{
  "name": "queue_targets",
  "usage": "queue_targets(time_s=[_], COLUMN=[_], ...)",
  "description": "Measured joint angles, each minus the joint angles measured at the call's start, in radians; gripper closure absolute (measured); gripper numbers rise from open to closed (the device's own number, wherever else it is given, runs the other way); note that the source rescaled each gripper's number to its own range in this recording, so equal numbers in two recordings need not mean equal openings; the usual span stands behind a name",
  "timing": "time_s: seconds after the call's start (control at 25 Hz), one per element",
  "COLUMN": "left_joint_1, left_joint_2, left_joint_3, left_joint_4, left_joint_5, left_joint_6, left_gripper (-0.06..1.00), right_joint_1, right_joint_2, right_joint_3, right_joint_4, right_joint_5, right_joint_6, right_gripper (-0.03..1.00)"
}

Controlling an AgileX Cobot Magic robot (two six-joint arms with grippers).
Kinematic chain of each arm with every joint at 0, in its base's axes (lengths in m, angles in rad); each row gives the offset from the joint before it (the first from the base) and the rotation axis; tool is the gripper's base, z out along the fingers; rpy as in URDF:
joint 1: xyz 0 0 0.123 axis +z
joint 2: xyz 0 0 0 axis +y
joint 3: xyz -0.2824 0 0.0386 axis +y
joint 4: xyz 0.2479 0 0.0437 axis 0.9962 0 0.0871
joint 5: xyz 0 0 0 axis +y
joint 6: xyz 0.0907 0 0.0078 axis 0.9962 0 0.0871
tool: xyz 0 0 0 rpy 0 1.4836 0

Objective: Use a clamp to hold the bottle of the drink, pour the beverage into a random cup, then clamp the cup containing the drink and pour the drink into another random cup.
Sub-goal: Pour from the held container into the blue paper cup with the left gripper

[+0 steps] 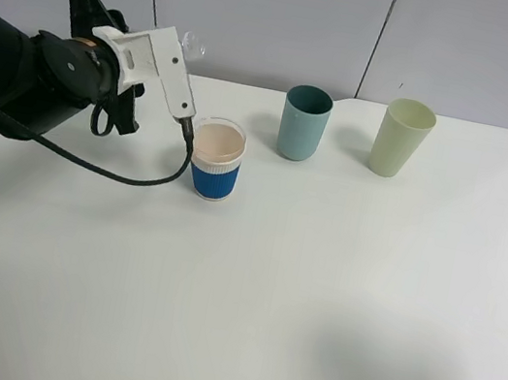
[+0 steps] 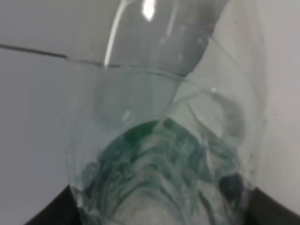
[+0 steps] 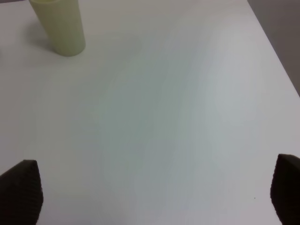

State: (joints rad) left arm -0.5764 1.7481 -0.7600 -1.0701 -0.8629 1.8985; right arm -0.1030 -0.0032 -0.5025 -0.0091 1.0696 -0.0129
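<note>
My left gripper is shut on a clear plastic bottle and holds it tilted above and just left of a white cup with a blue sleeve. Only the bottle's clear end shows past the white wrist camera mount. The bottle fills the left wrist view, with a green blur showing through it. The cup's inside looks pale beige. A teal cup and a pale green cup stand upright at the back. My right gripper is open and empty over bare table; the pale green cup is far ahead of it.
The white table ends at a grey wall at the back and an edge on the right. A black cable hangs from the left wrist close to the sleeved cup. The right arm is out of the exterior view.
</note>
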Motion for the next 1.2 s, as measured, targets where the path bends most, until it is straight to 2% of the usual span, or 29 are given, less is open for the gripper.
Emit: queue_targets(time_s=[0.16, 0.32, 0.68, 1.2], left_joint_1=[-0.038, -0.077, -0.121, -0.123], left_joint_2=[0.0, 0.0, 0.0, 0.0], left_joint_3=[0.0, 0.0, 0.0, 0.0], left_joint_4=[-0.022, -0.029, -0.029, -0.029], left_joint_5=[-0.015, -0.025, -0.038, -0.048], left_joint_6=[0.116, 0.185, 0.288, 0.405], left_gripper=[0.91, 0.91, 0.91, 0.91], right_joint_1=[0.0, 0.0, 0.0, 0.0], right_joint_2=[0.0, 0.0, 0.0, 0.0], right_joint_3=[0.0, 0.0, 0.0, 0.0], right_joint_4=[0.0, 0.0, 0.0, 0.0], right_joint_5=[0.0, 0.0, 0.0, 0.0], right_joint_6=[0.0, 0.0, 0.0, 0.0], right_gripper=[0.04, 0.04, 0.04, 0.04])
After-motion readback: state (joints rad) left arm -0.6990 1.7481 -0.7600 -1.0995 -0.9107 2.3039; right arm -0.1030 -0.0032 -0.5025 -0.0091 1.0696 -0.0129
